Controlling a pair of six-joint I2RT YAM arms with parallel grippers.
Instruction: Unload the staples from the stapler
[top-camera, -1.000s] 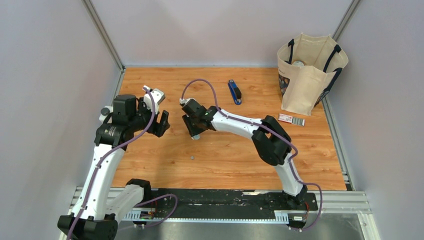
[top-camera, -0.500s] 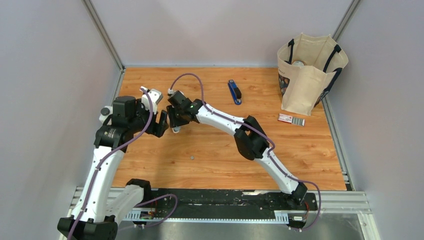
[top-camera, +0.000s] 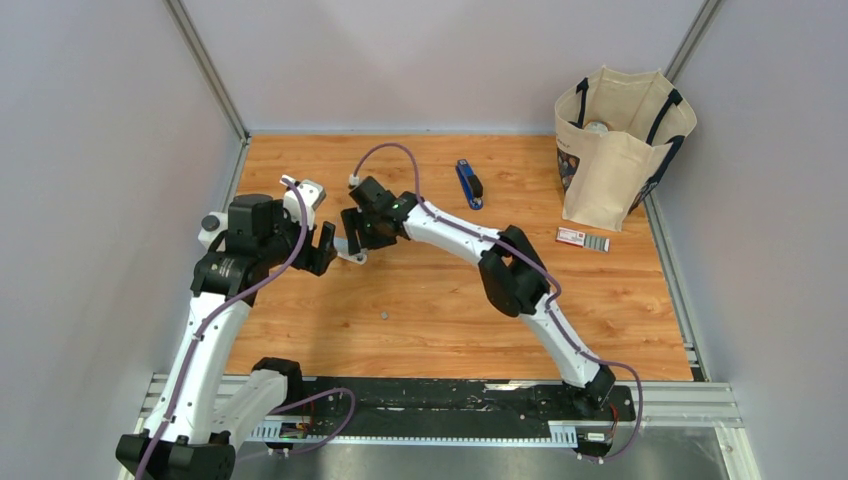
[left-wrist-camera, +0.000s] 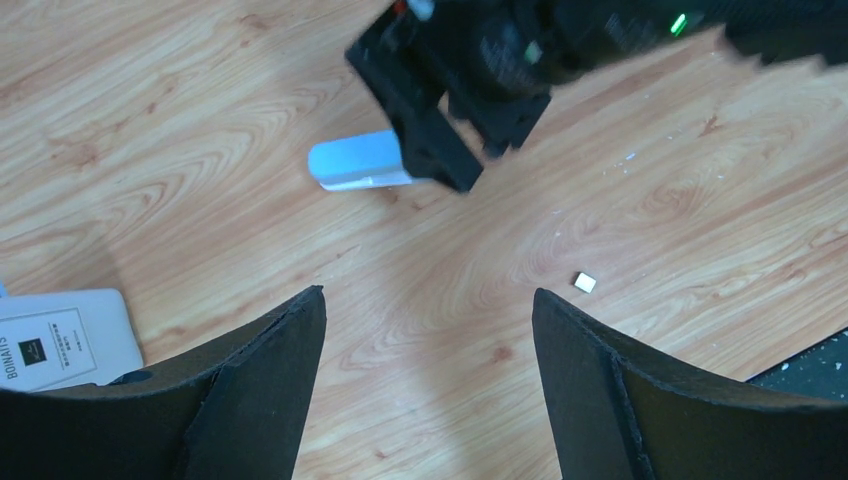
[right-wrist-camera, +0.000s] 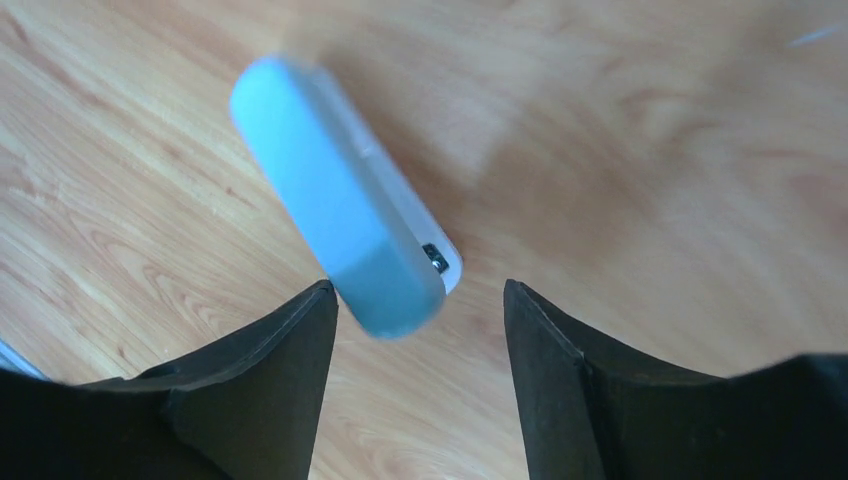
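While our right gripper hangs open over the pale blue block and our left gripper gapes empty, the stapler lies untouched far across the counter; we judge gripping the block comes next.

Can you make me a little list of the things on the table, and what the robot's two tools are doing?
left tool: open, nothing between its fingers, over bare wood
right tool: open, pale blue block tilted at its fingertips
stapler: lying at the far side of the table, away from both tools
small pale bit: alone on the wood, too small to tell what it is
tote bag: standing in the far right corner
red-and-white box: just in front of the bag
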